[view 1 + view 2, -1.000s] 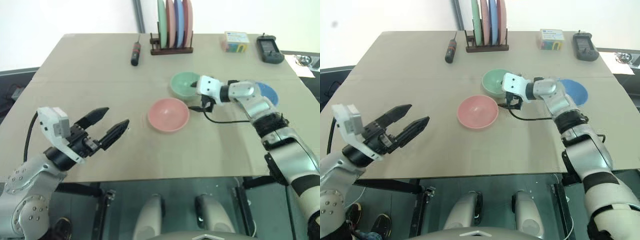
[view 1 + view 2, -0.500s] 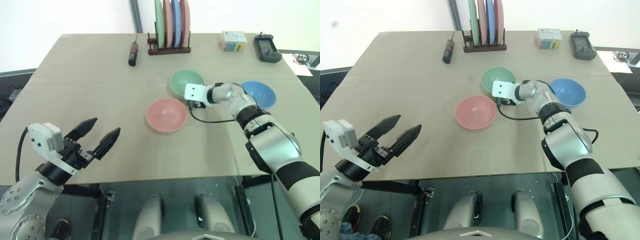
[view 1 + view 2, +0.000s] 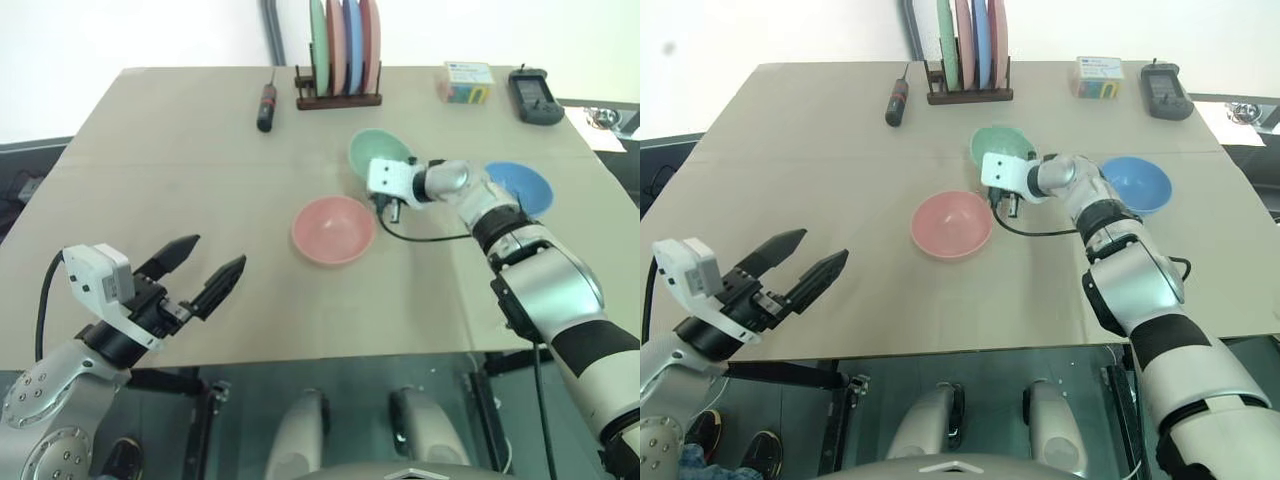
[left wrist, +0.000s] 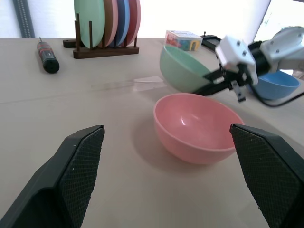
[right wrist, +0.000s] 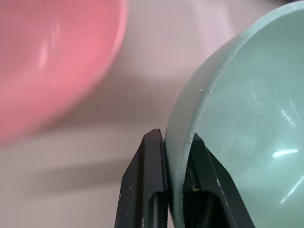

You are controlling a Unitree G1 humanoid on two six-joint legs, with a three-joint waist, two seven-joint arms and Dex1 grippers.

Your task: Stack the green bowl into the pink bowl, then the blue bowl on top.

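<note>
left gripper (image 3: 205,268): lower left of the head view, over the table's near edge, fingers spread wide, nothing between them
table (image 3: 180,180): tan top across most of the frame
screwdriver (image 3: 267,106): upper left of centre, lying flat
plate rack (image 3: 342,60): top centre, green, pink, blue and red plates standing upright
pink bowl (image 3: 333,229): centre, upright on the table, empty
green bowl (image 3: 372,152): just up and right of the pink bowl, tilted, near rim pinched
right gripper (image 5: 176,156): clamped on the green bowl's rim, one finger outside the wall, one inside
blue bowl (image 3: 530,186): right of centre, partly behind the right arm
small box (image 3: 470,82): upper right
black device (image 3: 533,97): upper right, beside the box
</note>
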